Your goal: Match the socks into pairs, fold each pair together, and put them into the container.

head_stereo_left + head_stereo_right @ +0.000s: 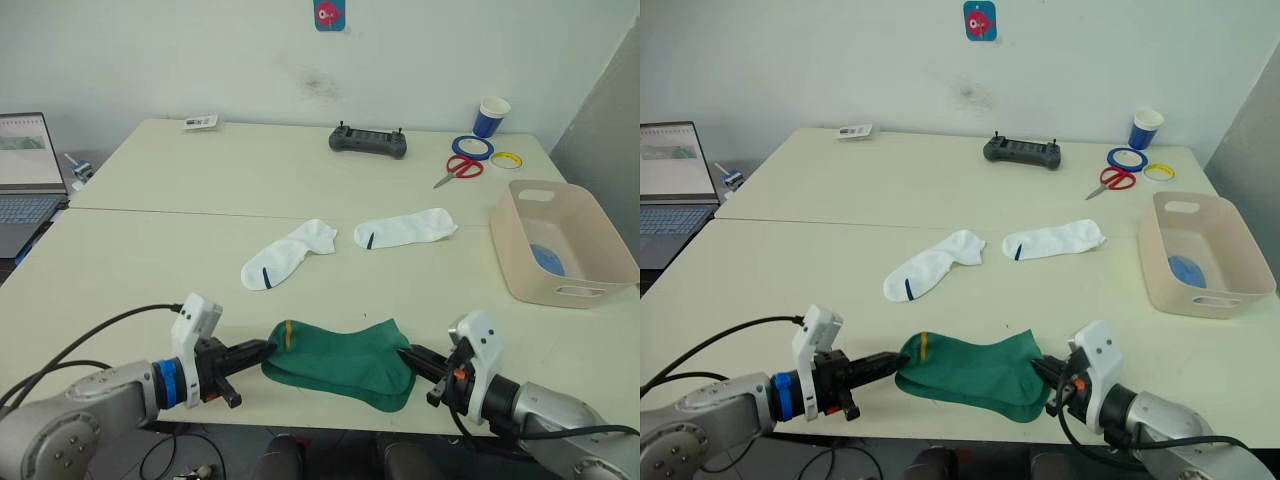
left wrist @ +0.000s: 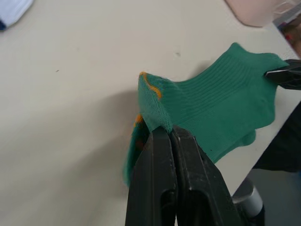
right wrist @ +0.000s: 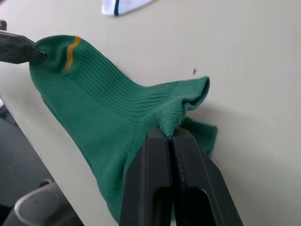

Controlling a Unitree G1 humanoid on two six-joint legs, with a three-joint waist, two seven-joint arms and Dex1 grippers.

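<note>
At the near edge of the counter, the green socks lie stacked as a pair, the upper one stretched between both grippers. Left gripper is clamped on the yellow-marked end; right gripper is clamped on the opposite end, where the fabric bunches up at the fingers.

Step in hand, as I read it: laying the upper green sock squarely onto the lower one. To do it well, the upper sock should be lowered flat and aligned over the lower one, then released, low to the counter, so the lower sock does not slip out or drop off the edge.

Farther back, mid-counter, two white socks lie flat, just apart, untouched. The container sits well to the right, something blue already inside; too small to identify.
</note>
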